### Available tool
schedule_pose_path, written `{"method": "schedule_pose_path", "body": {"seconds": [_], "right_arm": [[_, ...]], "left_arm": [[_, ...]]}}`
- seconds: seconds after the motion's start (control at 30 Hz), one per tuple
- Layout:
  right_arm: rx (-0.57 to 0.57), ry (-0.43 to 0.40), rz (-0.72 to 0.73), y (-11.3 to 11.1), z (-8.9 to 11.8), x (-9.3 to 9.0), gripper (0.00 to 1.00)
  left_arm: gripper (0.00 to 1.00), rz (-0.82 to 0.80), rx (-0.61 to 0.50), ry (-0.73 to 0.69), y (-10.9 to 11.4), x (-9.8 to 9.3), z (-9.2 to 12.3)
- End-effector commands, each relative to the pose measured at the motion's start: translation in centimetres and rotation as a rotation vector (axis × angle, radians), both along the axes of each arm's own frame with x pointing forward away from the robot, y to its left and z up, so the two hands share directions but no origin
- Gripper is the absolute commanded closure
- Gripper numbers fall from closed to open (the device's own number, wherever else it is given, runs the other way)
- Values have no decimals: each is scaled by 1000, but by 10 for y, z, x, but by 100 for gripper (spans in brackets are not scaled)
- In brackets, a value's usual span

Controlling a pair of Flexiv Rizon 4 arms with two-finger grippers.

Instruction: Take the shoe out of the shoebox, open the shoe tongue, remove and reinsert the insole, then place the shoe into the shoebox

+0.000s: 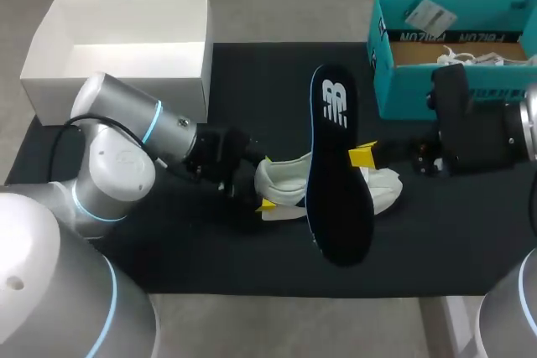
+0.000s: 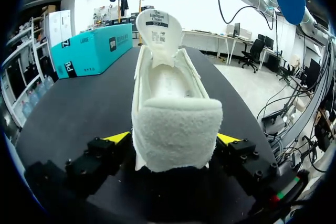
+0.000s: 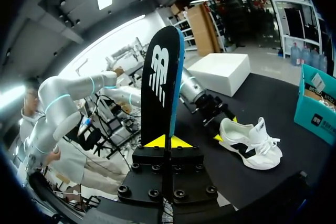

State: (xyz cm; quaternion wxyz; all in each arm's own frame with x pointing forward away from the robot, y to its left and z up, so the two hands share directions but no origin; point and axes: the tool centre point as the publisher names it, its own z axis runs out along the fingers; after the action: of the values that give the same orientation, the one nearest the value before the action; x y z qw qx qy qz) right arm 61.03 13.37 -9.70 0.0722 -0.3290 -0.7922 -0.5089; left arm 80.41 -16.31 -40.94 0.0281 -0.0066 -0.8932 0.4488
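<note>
The white shoe [image 1: 284, 180] lies on the black mat [image 1: 168, 241], its middle hidden in the head view by the dark insole [image 1: 340, 182]. My left gripper [image 1: 267, 183] is open at the shoe's heel. In the left wrist view the heel [image 2: 176, 135] sits between the spread yellow fingertips [image 2: 118, 138], and the tongue stands upright at the far end. My right gripper [image 3: 168, 141] is shut on the insole [image 3: 163, 82] and holds it on edge above the shoe [image 3: 249, 140]. The teal shoebox [image 1: 453, 81] stands at the back right.
A white open box [image 1: 126, 73] stands at the back left of the mat, beside my left arm. The other white shoe and a tag lie inside the teal shoebox [image 3: 317, 114]. Bare mat lies in front of the shoe.
</note>
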Motion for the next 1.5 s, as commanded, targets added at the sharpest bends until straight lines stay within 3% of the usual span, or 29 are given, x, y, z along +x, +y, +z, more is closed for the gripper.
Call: {"method": "schedule_pose_path", "body": {"seconds": [0.03, 0.13, 0.47, 0.77, 0.87, 1.5], "right_arm": [[0, -4, -8, 1, -1, -5, 100], [0, -4, -8, 1, -1, -5, 100], [0, -4, -8, 1, -1, -5, 100], [0, -4, -8, 1, -1, -5, 100], [0, -4, -8, 1, -1, -5, 100], [0, -4, -8, 1, -1, -5, 100]], "left_arm": [[0, 14, 70, 4, 5, -5, 20], [0, 20, 120, -5, 5, -7, 33], [0, 162, 472, -71, 14, -4, 64], [0, 83, 646, -5, 8, 1, 75], [0, 101, 685, 5, 8, 1, 77], [0, 123, 677, 0, 5, -1, 79]]}}
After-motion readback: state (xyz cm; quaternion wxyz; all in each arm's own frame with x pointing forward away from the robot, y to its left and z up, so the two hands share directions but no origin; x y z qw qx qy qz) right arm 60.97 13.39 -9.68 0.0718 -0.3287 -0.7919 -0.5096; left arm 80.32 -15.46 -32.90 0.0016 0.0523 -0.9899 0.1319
